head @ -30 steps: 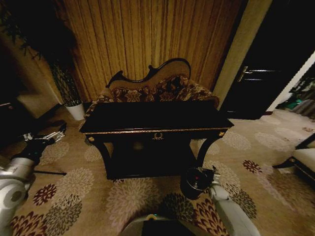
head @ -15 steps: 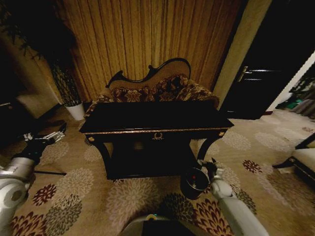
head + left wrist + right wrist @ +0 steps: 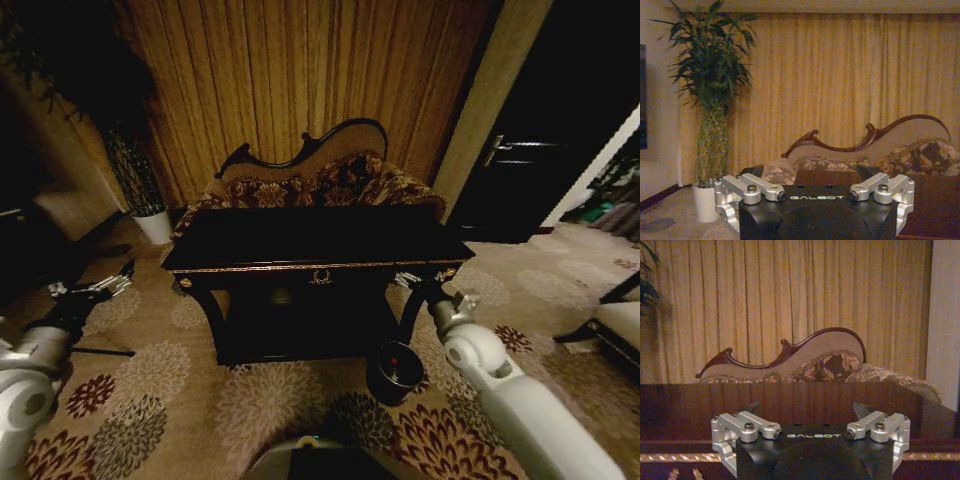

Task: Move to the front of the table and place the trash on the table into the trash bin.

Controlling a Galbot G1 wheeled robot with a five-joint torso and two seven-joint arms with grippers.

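Glossy black table (image 3: 310, 240) — gold-trimmed; right gripper (image 3: 418, 282) at its front edge, jaws spread, grasping nothing.

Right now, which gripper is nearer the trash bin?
Right. The right gripper is raised at the table's front right corner, above the trash bin. The left gripper hangs out past the table's left end.
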